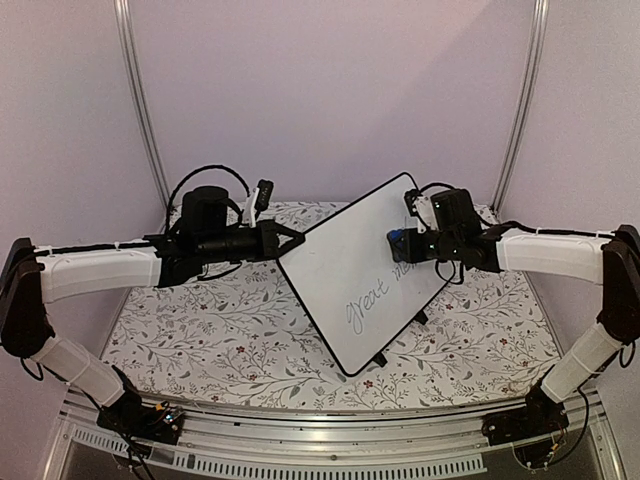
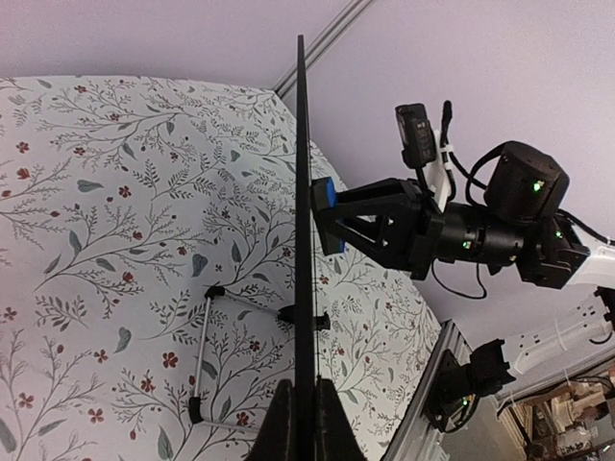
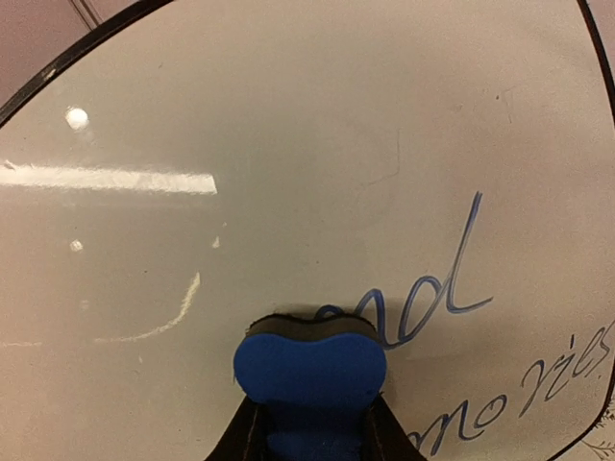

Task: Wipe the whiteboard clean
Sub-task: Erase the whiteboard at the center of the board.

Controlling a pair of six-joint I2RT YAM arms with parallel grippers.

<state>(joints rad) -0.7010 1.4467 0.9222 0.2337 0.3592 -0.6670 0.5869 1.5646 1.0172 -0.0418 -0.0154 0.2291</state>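
Observation:
The whiteboard [image 1: 350, 262] stands tilted up off the table, with cursive blue writing [image 1: 372, 305] on its lower right part. My left gripper [image 1: 290, 241] is shut on the board's left rim. In the left wrist view the board [image 2: 304, 173] shows edge-on between my fingers [image 2: 306, 423]. My right gripper [image 1: 407, 243] is shut on a small blue eraser [image 1: 397, 239] pressed flat against the board's face. In the right wrist view the eraser [image 3: 309, 370] touches the board [image 3: 288, 144] beside the written word "and" [image 3: 437, 298]. The eraser [image 2: 322, 197] also shows in the left wrist view.
A floral cloth [image 1: 210, 340] covers the table. The board's wire stand [image 2: 204, 355] with black feet rests on the cloth behind the board. Metal frame posts [image 1: 140, 110] rise at the back corners. A metal rail [image 1: 330, 440] runs along the near edge.

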